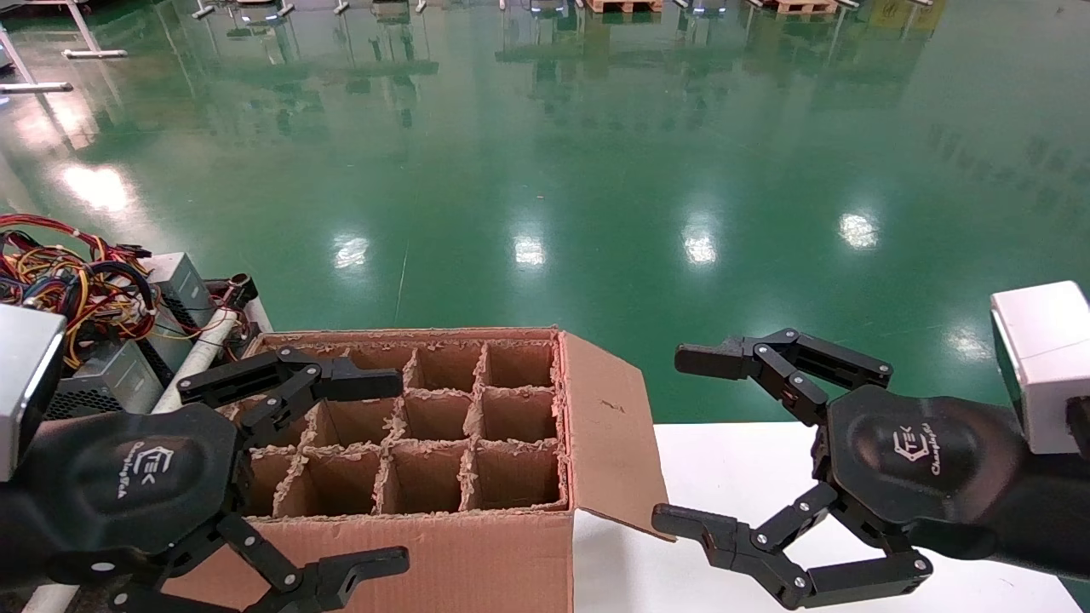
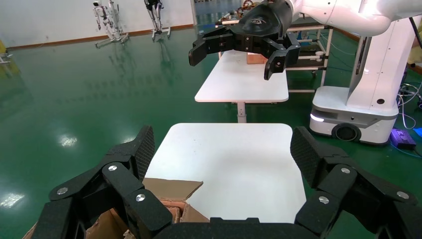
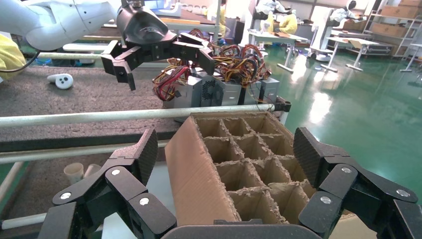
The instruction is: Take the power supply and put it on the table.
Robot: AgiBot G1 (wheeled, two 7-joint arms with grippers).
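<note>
Now both tools are spread wide and carry nothing. The black left tool [image 1: 289, 477] hangs over the left edge of the brown cardboard box with paper divider cells [image 1: 443, 426], at about eight o'clock in the head view. The black right tool [image 1: 732, 451] hangs over the plain white counter [image 1: 732, 477], at about four o'clock, just beside the box's raised flap [image 1: 609, 426].

The task's things are the grey metal power supplies with bundles of red, yellow and black wires [image 1: 94, 315]. They lie in a group at about nine o'clock, beyond the left tool and outside the box, on a dark surface. The right wrist view shows them too [image 3: 219, 84], behind the box and behind a long white tube [image 3: 149, 115].

I judge that the task is at its first step: no supply is taken yet. The left tool is nearer to them, so the next move probably asks it to swing out toward nine o'clock, come down on one metal case, close on it, and carry it over the box to the free white counter.

What may stand in the way: the loose wires can catch on a finger or pull a neighbour supply, the white tube lies between the box and the supplies, and the tall box walls and flap must be passed on the way back.
</note>
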